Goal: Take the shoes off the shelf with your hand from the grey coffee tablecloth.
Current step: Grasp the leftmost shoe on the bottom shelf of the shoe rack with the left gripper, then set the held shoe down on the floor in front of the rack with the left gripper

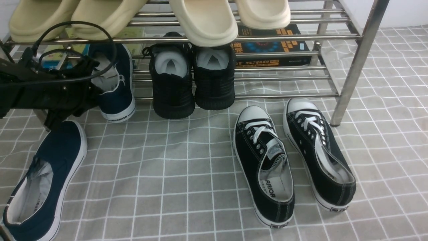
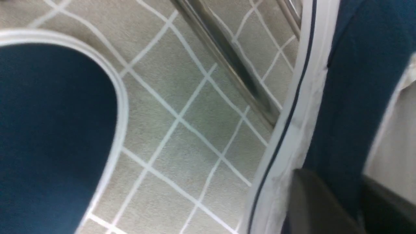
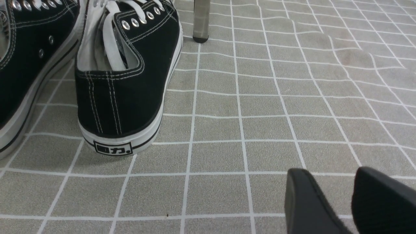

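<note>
left end effector [image 1: 88, 78] looks clamped on the left side wall of the blue shoe [image 1: 117, 97], one finger [image 2: 318, 204] outside and the other on the lining. that shoe rests on the shelf's [image 1: 284, 68] lower tubes near the table's far left corner. its long axis runs near to far, with the heel toward the near edge. its mate [image 1: 57, 160] lies on the cloth [image 1: 187, 174] by the near left corner. right end effector [image 3: 338, 201] hovers with fingers apart, empty and well to the right, so the left arm is nearer.
</note>
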